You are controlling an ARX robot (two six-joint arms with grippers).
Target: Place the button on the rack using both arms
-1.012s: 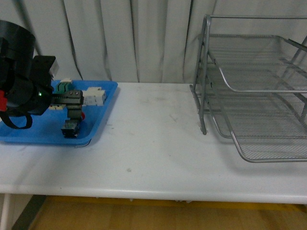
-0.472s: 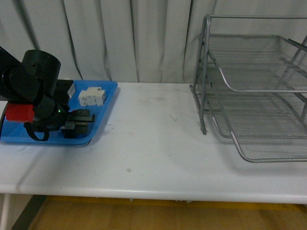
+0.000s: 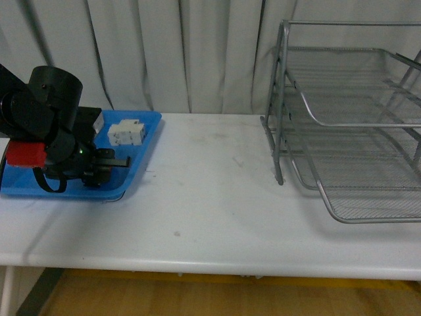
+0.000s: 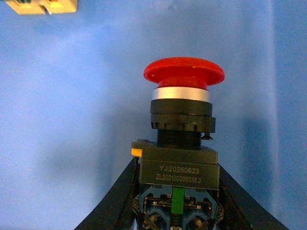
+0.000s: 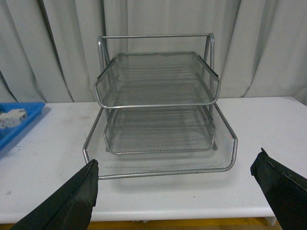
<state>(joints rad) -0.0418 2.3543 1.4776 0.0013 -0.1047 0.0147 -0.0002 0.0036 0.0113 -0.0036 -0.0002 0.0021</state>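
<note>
Here's the left arm (image 3: 46, 125), black all over, topped by a fat round drum of a joint (image 3: 58, 89). A red block (image 3: 25, 153) sits on its side, and a tiny green light (image 3: 80, 151) glows on the housing (easy to miss). A black cable (image 3: 46, 186) loops beneath. The left gripper (image 3: 108, 163) is blocky and dark; up close its fingers (image 4: 112, 203) are slightly rough, matte black wedges. On the right gripper (image 5: 175, 191), the fingers (image 5: 67, 201) are matte black, broad and tapering, with a faintly rough skin.
</note>
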